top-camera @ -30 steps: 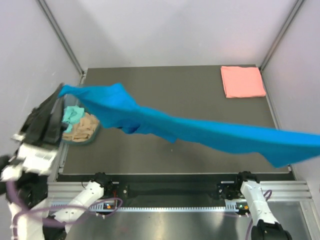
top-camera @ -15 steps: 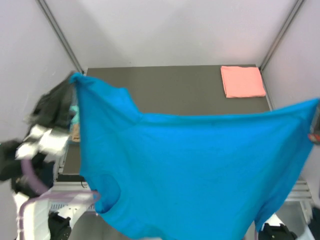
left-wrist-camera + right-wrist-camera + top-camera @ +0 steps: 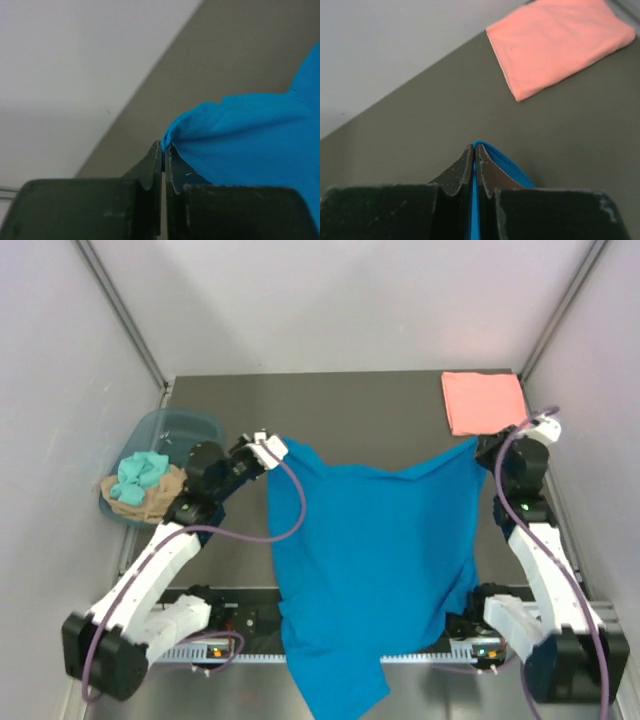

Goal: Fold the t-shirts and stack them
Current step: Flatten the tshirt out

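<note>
1. The pink shirt (image 3: 485,403) lies folded into a neat rectangle at the far right corner of the table (image 3: 350,405). That part of the job looks done.
2. The blue shirt (image 3: 370,560) is not folded yet. It is opened out across the middle of the table, and its far edge sags between the two arms that hold it.
3. The near part of the blue shirt runs past the table's near edge. It hangs over the rail between the arm bases, with one loose flap trailing lowest.
4. The left fingers (image 3: 152,167) are pressed together on a bunched corner of the blue shirt at its far left.
5. The right fingers (image 3: 464,167) are likewise pinched tight on a thin edge of blue cloth at the shirt's far right corner. They are near the pink shirt but apart from it.
6. A see-through tub (image 3: 170,428) sits at the left edge of the table, beside the left arm. It holds a teal cloth (image 3: 138,472) and a tan cloth (image 3: 160,498). I cannot tell whether these are more shirts to fold.
7. By my reading the task is roughly half done, with one shirt folded and one only spread out.
8. What is left is to lay the blue shirt flat fully on the table, fold it down to about the pink one's shape, and set it on top of the pink one.
</note>
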You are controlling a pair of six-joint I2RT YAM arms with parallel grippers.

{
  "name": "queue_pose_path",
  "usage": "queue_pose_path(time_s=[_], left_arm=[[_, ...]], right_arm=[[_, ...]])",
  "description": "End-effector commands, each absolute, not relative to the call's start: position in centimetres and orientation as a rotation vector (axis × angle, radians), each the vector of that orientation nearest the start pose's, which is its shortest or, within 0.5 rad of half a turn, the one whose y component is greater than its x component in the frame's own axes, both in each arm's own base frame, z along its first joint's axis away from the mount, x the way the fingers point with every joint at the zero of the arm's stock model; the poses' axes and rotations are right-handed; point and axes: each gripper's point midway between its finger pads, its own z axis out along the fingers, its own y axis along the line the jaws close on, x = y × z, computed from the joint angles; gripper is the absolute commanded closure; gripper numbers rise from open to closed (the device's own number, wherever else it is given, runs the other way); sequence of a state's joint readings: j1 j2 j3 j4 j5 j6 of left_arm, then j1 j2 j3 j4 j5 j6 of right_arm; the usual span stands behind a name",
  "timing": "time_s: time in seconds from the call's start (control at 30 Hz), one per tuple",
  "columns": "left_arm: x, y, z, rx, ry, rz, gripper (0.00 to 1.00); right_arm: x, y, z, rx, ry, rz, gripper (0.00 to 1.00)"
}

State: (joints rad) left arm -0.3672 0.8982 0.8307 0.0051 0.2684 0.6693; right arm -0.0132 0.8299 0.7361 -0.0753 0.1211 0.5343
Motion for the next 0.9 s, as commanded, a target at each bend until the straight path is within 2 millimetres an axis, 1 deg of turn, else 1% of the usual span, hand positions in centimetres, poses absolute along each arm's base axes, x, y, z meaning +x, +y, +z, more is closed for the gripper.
queue_pose_path(time_s=[0.0, 0.03, 0.07, 0.1, 0.13, 0.17, 0.2, 0.23, 0.27, 0.3, 0.33, 0.37, 0.4, 0.43, 0.47, 0.5, 0.53, 0.57, 0.6, 0.63, 0.67, 0.7, 0.73, 0.77, 0.8, 0.83, 0.87], left_arm=[[36.0, -14.5, 27.3, 0.896, 1.35, 0.061, 1.0], [36.8, -14.8, 27.0, 0.898, 1.36, 0.052, 1.0], [37.5, -15.2, 26.3, 0.908, 1.403, 0.025, 1.0], [39.2, -15.3, 26.6, 0.882, 1.431, 0.042, 1.0], [40.2, -15.3, 26.3, 0.854, 1.451, 0.051, 1.0], [41.1, -15.2, 26.1, 0.845, 1.458, 0.073, 1.0], [42.6, -15.4, 25.6, 0.864, 1.457, 0.104, 1.0], [43.2, -15.3, 25.4, 0.864, 1.463, 0.128, 1.0], [43.7, -15.2, 25.3, 0.865, 1.465, 0.143, 1.0], [44.3, -15.1, 25.7, 0.867, 1.453, 0.171, 1.0], [44.6, -14.5, 26.2, 0.842, 1.448, 0.208, 1.0], [44.3, -14.2, 27.7, 0.812, 1.418, 0.228, 1.0], [44.1, -14.1, 28.9, 0.794, 1.397, 0.226, 1.0], [43.9, -13.4, 30.1, 0.752, 1.391, 0.259, 1.0], [43.0, -13.3, 32.3, 0.731, 1.352, 0.261, 1.0], [42.5, -13.2, 33.9, 0.722, 1.324, 0.27, 1.0], [41.9, -13.0, 34.8, 0.723, 1.317, 0.277, 1.0], [40.6, -12.6, 37.7, 0.692, 1.27, 0.283, 1.0], [40.0, -12.3, 38.8, 0.678, 1.259, 0.282, 1.0], [39.2, -12.1, 39.4, 0.68, 1.259, 0.281, 1.0], [37.6, -11.5, 42.0, 0.65, 1.208, 0.277, 1.0], [36.6, -11.4, 43.0, 0.641, 1.182, 0.269, 1.0], [35.7, -11.2, 43.7, 0.638, 1.167, 0.257, 1.0], [33.5, -10.8, 45.9, 0.615, 1.109, 0.23, 1.0], [32.4, -10.7, 46.8, 0.613, 1.086, 0.216, 1.0], [31.2, -10.8, 47.7, 0.623, 1.053, 0.19, 1.0], [28.9, -10.4, 49.3, 0.612, 1.015, 0.168, 1.0]], right_arm=[[37.8, 0.3, 30.1, 0.456, 1.424, 0.356, 1.0], [38.7, 0.8, 28.8, 0.436, 1.451, 0.377, 1.0], [40.6, 1.1, 26.1, 0.439, 1.519, 0.379, 1.0], [41.6, 1.2, 25.7, 0.43, 1.521, 0.389, 1.0], [42.5, 1.3, 25.0, 0.429, 1.54, 0.392, 1.0], [43.8, 1.7, 23.9, 0.415, 1.572, 0.408, 1.0], [44.4, 1.6, 23.9, 0.411, 1.567, 0.412, 1.0], [44.9, 1.6, 23.8, 0.408, 1.573, 0.414, 1.0], [45.6, 1.7, 24.5, 0.394, 1.564, 0.414, 1.0], [45.7, 2.1, 24.4, 0.364, 1.593, 0.412, 1.0], [45.8, 2.2, 24.9, 0.348, 1.601, 0.413, 1.0], [46.0, 2.3, 27.4, 0.312, 1.573, 0.403, 1.0], [45.6, 2.4, 27.2, 0.312, 1.624, 0.391, 1.0], [45.1, 2.4, 30.7, 0.275, 1.58, 0.373, 1.0], [44.2, 2.6, 30.6, 0.274, 1.635, 0.361, 1.0], [43.3, 2.4, 32.1, 0.274, 1.619, 0.349, 1.0], [41.5, 2.4, 35.9, 0.255, 1.55, 0.348, 1.0], [40.3, 2.4, 36.3, 0.252, 1.576, 0.341, 1.0], [39.1, 2.4, 37.5, 0.247, 1.569, 0.34, 1.0], [36.9, 2.4, 40.9, 0.229, 1.507, 0.342, 1.0], [35.6, 2.5, 40.9, 0.229, 1.537, 0.339, 1.0], [34.5, 2.6, 41.7, 0.226, 1.534, 0.344, 1.0], [32.3, 2.6, 44.2, 0.213, 1.48, 0.346, 1.0], [31.0, 2.8, 44.0, 0.213, 1.506, 0.353, 1.0], [29.8, 2.9, 44.8, 0.206, 1.491, 0.362, 1.0], [27.4, 3.1, 46.8, 0.191, 1.435, 0.374, 1.0], [26.2, 3.2, 46.9, 0.196, 1.445, 0.385, 1.0]])
